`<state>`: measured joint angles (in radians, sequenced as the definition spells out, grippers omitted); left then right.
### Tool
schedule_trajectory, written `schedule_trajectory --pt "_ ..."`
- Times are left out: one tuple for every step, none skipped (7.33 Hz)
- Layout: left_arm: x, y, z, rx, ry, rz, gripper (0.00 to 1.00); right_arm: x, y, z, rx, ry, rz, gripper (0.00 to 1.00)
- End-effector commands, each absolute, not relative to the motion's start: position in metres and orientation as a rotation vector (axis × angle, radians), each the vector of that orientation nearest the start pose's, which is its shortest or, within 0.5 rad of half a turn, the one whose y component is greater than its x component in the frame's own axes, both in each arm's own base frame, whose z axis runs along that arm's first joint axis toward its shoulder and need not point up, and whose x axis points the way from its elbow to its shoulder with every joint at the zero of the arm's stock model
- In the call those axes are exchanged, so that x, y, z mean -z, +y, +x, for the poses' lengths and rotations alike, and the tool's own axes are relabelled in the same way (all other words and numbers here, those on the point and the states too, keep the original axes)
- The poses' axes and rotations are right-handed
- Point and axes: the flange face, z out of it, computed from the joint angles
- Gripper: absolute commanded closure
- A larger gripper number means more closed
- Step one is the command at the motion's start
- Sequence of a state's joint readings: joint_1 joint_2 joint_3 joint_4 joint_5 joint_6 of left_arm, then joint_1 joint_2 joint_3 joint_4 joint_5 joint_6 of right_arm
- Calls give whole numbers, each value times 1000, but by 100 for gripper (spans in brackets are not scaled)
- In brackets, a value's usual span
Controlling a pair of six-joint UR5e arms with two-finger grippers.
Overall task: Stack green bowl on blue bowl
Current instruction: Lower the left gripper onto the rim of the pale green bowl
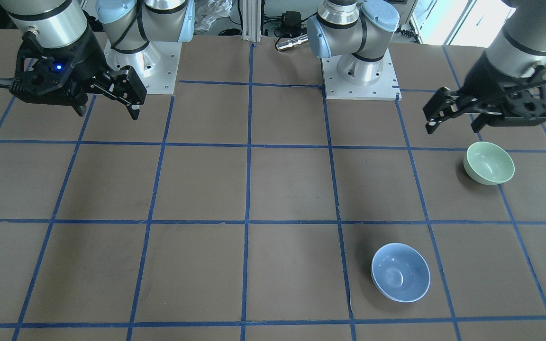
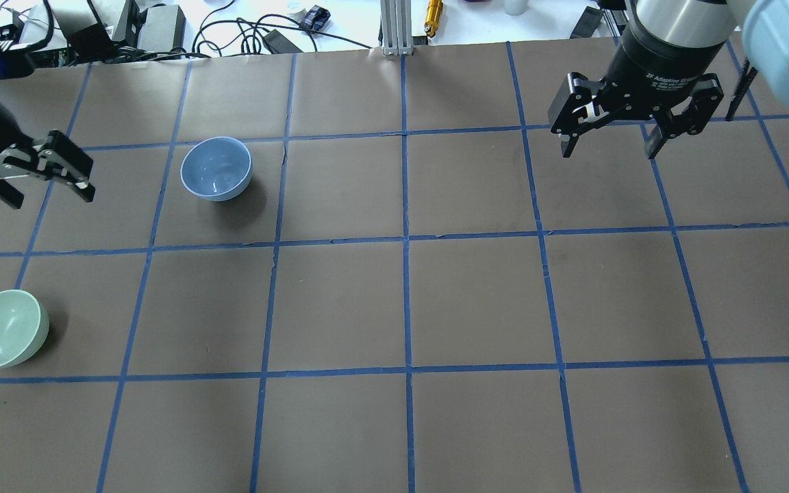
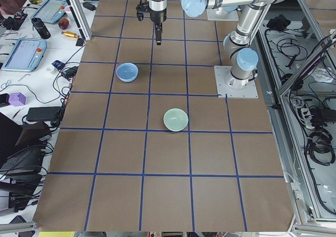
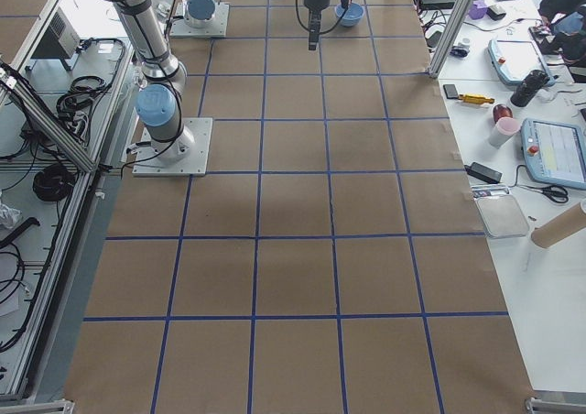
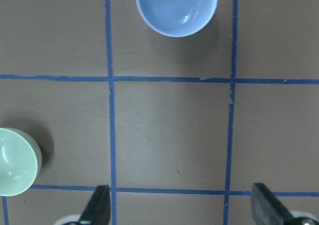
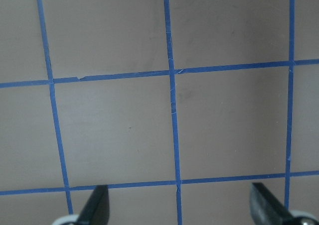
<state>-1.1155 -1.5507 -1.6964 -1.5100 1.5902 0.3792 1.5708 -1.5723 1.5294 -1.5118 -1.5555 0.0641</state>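
The green bowl (image 2: 3,329) stands upright and empty well in from the table's left edge; it also shows in the front view (image 1: 488,162) and at the left edge of the left wrist view (image 5: 17,161). The blue bowl (image 2: 216,168) stands upright and empty, apart from it and farther from the robot's base (image 1: 400,272) (image 5: 177,8). My left gripper (image 2: 48,198) (image 1: 453,127) is open and empty, above the table between the two bowls, touching neither. My right gripper (image 2: 607,150) (image 1: 108,112) is open and empty, far off over the right half.
The brown table (image 2: 408,301) carries a blue tape grid. Cables, power bricks and a metal post (image 2: 394,27) lie beyond its far edge. The arm bases (image 1: 360,71) (image 1: 142,66) stand at the robot's side. The right wrist view shows only bare table (image 6: 119,130).
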Motion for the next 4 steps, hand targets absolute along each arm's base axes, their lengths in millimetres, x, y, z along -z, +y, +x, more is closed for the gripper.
schedule_trajectory --pt "-382 -474 203 -46 3130 -161 0 -503 -489 135 -25 3125 98 0" --pt "-362 -471 240 -74 3105 -142 0 -503 -489 135 -27 3125 99 0" --pt "-342 -460 285 -85 3114 -152 0 -503 -489 135 -27 3125 99 0" --pt "-316 -452 309 -115 3130 -135 0 -503 -489 135 -27 3125 99 0"
